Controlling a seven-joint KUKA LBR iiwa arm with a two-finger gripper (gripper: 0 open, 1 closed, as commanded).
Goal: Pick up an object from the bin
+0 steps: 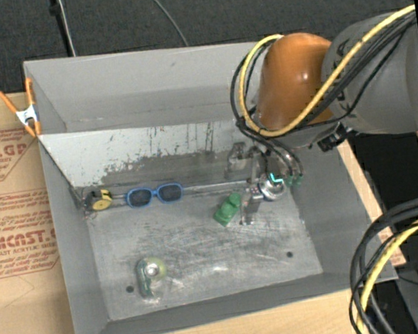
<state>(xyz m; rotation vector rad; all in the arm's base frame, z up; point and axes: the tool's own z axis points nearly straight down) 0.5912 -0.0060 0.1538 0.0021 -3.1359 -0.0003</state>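
Note:
My gripper (242, 183) hangs low over the right middle of the bin floor, and its two fingers stand apart, so it is open. A small green block (227, 212) lies on the floor right beside the lower fingertip (247, 205), outside the gap rather than between the fingers. Whether the fingertip touches the block I cannot tell. A pair of blue sunglasses (155, 195) lies to the left of the gripper along the foot of the back wall, with a thin arm stretching toward the fingers.
A small yellow piece (101, 202) sits at the left end of the sunglasses. A pale green round thing (151, 274) lies near the front left corner. The arm with its orange cover and cables fills the bin's right side.

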